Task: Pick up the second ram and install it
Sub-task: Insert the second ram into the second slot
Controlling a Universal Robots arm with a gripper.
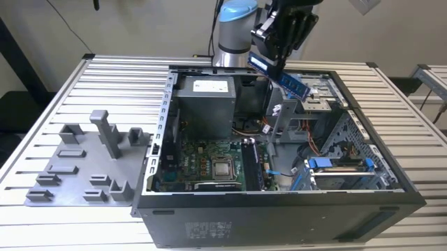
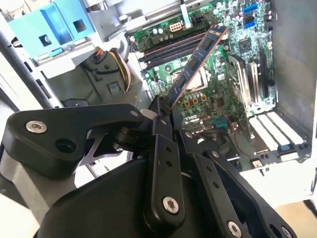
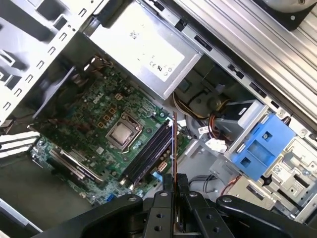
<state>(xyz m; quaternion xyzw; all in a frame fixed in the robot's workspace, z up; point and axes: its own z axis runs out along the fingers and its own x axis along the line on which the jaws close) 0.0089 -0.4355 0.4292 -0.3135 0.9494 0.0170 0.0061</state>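
Note:
The second ram [image 1: 281, 77], a thin blue strip with dark chips, hangs tilted above the open computer case [image 1: 279, 209]. My gripper [image 1: 277, 64] is shut on its middle, over the back of the case near the power supply. In the second wrist view the ram [image 2: 198, 64] sticks out from the black fingers [image 2: 159, 116] over the green motherboard [image 2: 218, 84]. In the first wrist view the ram [image 3: 175, 144] appears edge-on, above the dark memory slots [image 3: 148, 148] beside the silver processor [image 3: 120, 134]. The ram is clear of the board and touches nothing.
A grey plastic tray [image 1: 77, 167] with upright posts lies on the slatted table at the exterior view's left. Inside the case are a grey power supply [image 1: 202, 104], loose cables [image 1: 307, 130] and a blue drive bracket [image 1: 335, 163]. The case walls stand up around the board.

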